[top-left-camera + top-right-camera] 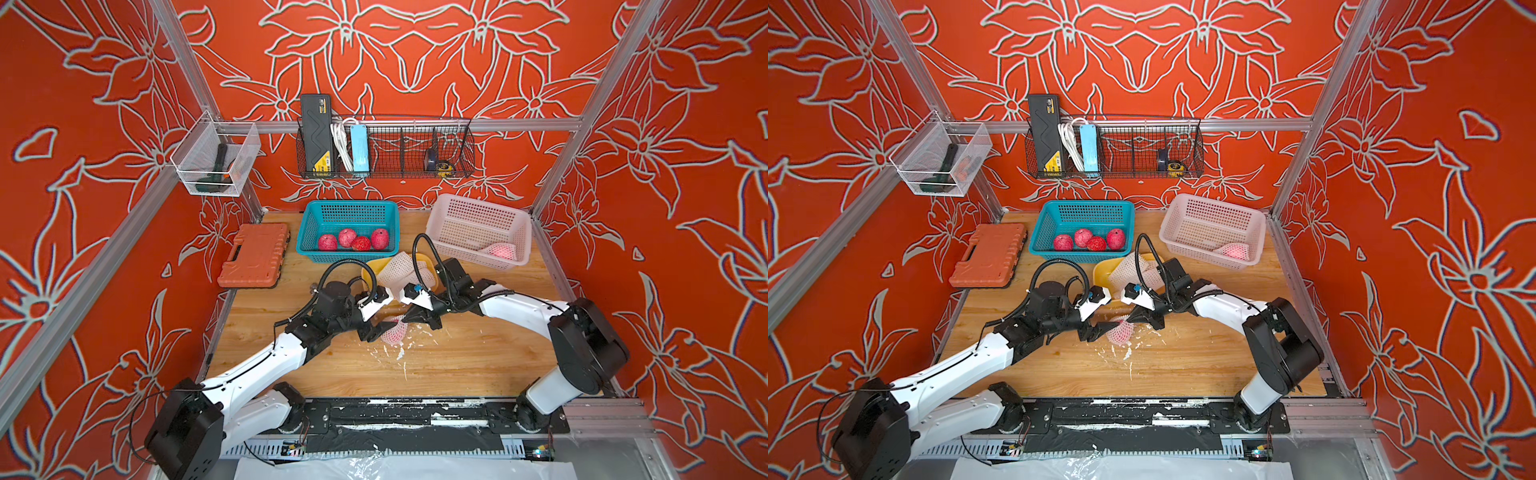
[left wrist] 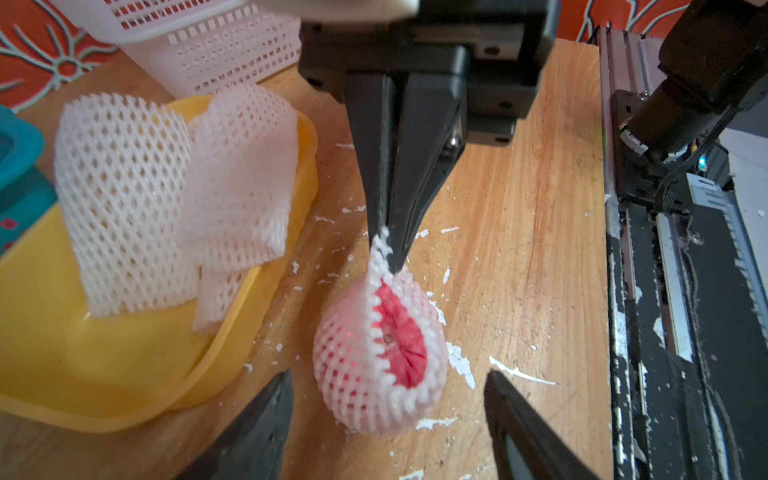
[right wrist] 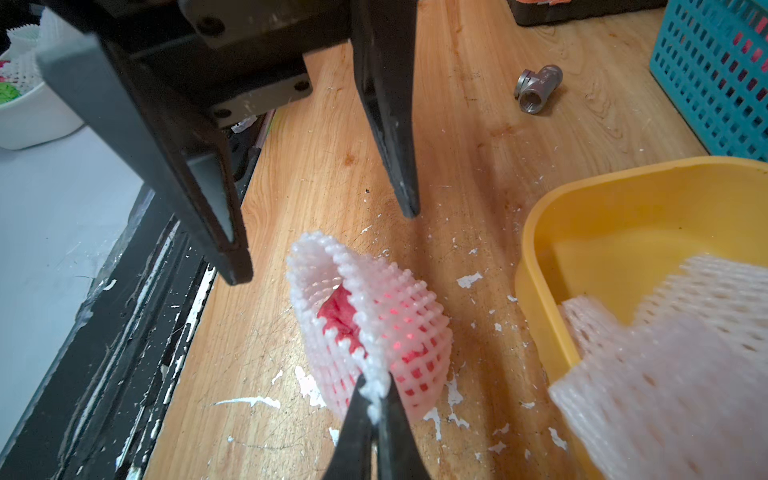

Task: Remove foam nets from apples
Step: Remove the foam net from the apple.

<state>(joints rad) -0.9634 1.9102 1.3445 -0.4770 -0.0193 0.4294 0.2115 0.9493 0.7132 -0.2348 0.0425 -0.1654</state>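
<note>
Top views: both arms meet mid-surface over one round red-pink apple inside its white foam mesh net. Four more apples sit in the teal plastic basket, one netted in the white plastic basket, and spent nets in the yellow plastic tub. Left wrist: left fingers are open, straddling the apple without touching it. Right fingers are clamped on a thin tag of the net's rim. The net mouth is pulled into a teardrop with red skin and the stem dimple bare; the rest shows pale pink through the mesh. Right wrist: same pinch, only the rim edge between the right fingers. Risks as we see them: the bite is thin, so a hard pull tears the foam or slips off. White foam crumbs on the wooden surface suggest it sheds. If the left fingers clamp mesh along with fruit, the net is pinned and won't slide. With an off-centre squeeze, the apple rolls out.
</note>
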